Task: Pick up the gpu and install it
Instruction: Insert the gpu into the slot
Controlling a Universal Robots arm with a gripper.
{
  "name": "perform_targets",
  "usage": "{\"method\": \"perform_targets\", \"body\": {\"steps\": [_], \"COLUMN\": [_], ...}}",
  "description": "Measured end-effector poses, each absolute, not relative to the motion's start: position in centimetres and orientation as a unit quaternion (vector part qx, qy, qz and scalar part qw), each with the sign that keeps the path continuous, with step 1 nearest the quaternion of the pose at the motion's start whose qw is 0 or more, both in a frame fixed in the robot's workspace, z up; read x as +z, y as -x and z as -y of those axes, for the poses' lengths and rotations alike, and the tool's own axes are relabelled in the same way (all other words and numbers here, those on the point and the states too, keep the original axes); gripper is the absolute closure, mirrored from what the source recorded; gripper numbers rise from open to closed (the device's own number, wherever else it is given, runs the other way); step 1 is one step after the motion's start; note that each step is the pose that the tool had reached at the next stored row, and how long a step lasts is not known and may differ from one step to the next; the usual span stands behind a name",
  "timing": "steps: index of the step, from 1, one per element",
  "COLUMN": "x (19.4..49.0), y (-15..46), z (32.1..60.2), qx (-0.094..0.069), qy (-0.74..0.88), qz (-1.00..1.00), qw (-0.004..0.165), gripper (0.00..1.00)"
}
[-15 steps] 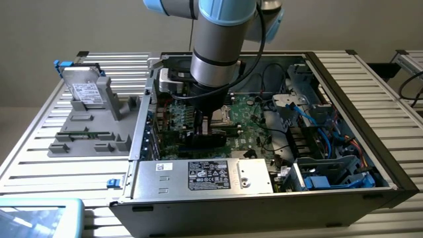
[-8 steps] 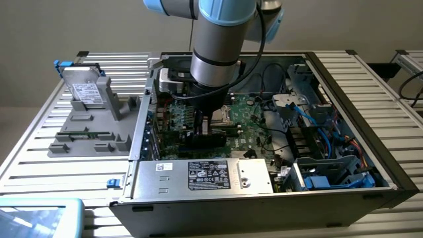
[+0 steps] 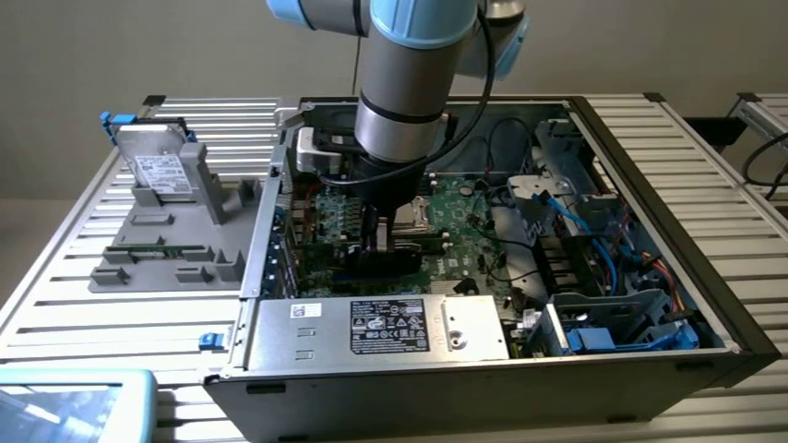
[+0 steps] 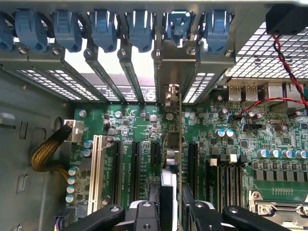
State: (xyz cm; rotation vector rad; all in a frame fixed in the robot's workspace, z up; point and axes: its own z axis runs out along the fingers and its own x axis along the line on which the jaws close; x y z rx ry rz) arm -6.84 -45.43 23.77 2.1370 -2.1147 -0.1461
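Note:
In the wrist view the gpu (image 4: pixel 179 144) stands on edge between my fingers (image 4: pixel 190 204), running lengthwise over the green motherboard (image 4: pixel 231 144) among the black expansion slots (image 4: pixel 117 168). Its silver end bracket (image 4: pixel 169 67) sits against the rear slot openings under a blue clip (image 4: pixel 178 24). My gripper (image 4: pixel 175 207) is shut on the card. In the exterior view the gripper (image 3: pixel 384 235) reaches down inside the open computer case (image 3: pixel 689 295), with the dark card (image 3: pixel 382 263) below it. Whether the card sits fully in a slot I cannot tell.
A power supply (image 3: pixel 382 328) fills the case's near side, with blue cables (image 3: pixel 591 240) and drive bays at the exterior view's right. A grey tray (image 3: pixel 173 249) outside the case holds a silver drive (image 3: pixel 166 171) and a memory stick (image 3: pixel 142 247). A yellow cable bundle (image 4: pixel 48 154) lies beside the slots.

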Motion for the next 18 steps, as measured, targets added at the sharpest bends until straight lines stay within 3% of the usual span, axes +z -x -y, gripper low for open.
{"method": "perform_targets", "body": {"steps": [16, 18], "x": [23.83, 23.97], "y": [6.87, 6.87], "z": [45.43, 45.43], "qx": [-0.048, -0.048], "qy": [-0.708, -0.708], "qz": [0.701, 0.701], "qw": [0.065, 0.065], "gripper": [0.71, 0.64]}}
